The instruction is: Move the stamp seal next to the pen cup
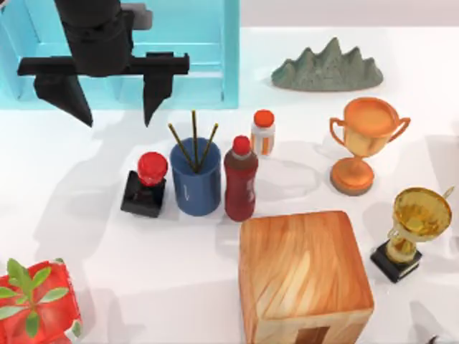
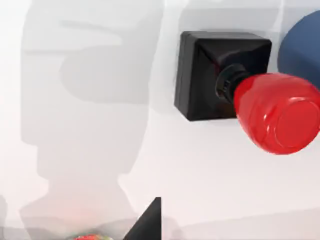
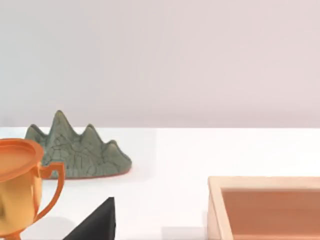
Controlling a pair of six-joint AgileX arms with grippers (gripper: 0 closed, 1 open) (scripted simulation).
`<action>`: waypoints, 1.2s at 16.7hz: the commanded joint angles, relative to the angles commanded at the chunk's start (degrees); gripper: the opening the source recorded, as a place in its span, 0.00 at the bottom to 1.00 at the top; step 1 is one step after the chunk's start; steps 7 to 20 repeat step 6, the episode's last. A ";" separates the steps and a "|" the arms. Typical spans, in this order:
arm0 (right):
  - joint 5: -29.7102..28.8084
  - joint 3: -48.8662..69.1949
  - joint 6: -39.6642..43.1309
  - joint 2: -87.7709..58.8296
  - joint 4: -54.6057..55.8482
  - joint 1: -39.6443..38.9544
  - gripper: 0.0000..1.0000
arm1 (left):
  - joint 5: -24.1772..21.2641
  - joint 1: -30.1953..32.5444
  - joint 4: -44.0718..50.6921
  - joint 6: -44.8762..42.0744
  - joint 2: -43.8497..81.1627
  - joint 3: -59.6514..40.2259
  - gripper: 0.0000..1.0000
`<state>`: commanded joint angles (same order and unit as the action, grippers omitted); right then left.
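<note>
White table [image 1: 179,287], stamp seal [image 1: 145,184] close to pen cup [image 1: 195,180], red bottle [image 1: 240,180] beside

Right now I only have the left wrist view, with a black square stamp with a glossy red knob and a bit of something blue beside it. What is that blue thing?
Observer: A dark blue cylindrical pen cup holding three thin sticks; the stamp seal stands just at its left.
Operator: Are they touching?
Observer: In the top view a thin gap seems to show between them.
Operator: Where is my left gripper?
Observer: The left gripper is open, up behind the stamp, over a light blue tray.
Operator: What is on the cup's other side?
Observer: A dark red bottle with a red cap.
</note>
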<state>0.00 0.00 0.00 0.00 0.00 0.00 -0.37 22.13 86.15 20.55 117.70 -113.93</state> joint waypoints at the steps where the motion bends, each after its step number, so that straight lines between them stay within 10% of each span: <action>1: 0.00 0.00 0.00 0.00 0.00 0.00 1.00 | 0.00 0.00 0.00 0.00 0.00 0.00 1.00; 20: 0.00 0.00 0.00 0.00 0.00 0.00 1.00 | 0.00 0.00 0.00 0.00 0.00 0.00 1.00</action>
